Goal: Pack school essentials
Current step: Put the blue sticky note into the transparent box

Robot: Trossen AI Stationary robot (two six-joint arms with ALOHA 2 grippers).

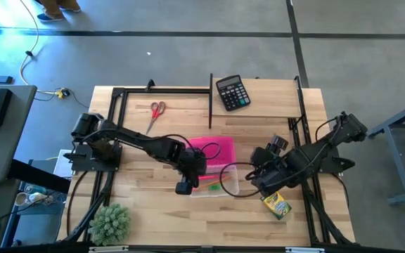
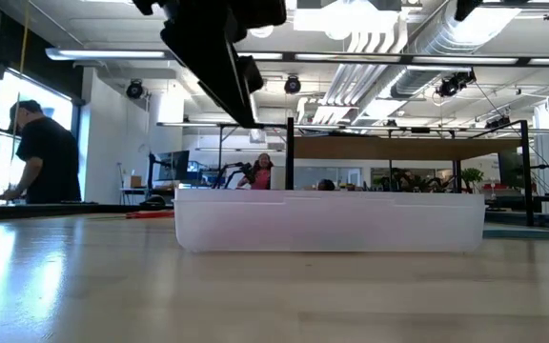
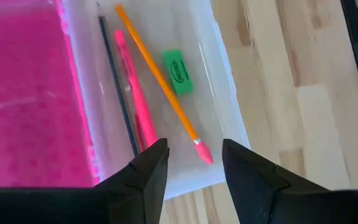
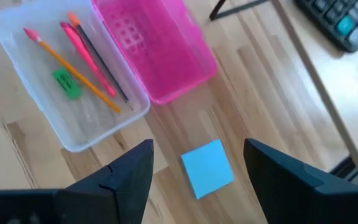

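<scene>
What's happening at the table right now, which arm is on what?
The left arm hovers over the clear plastic case, whose pink lid lies open. Already inside: an orange pencil, a dark pencil, a pink pen and a green eraser. The left gripper is open and empty above them. The right gripper, also open, sits above the light-blue square. Scissors and crayon box remain unpacked.
</scene>
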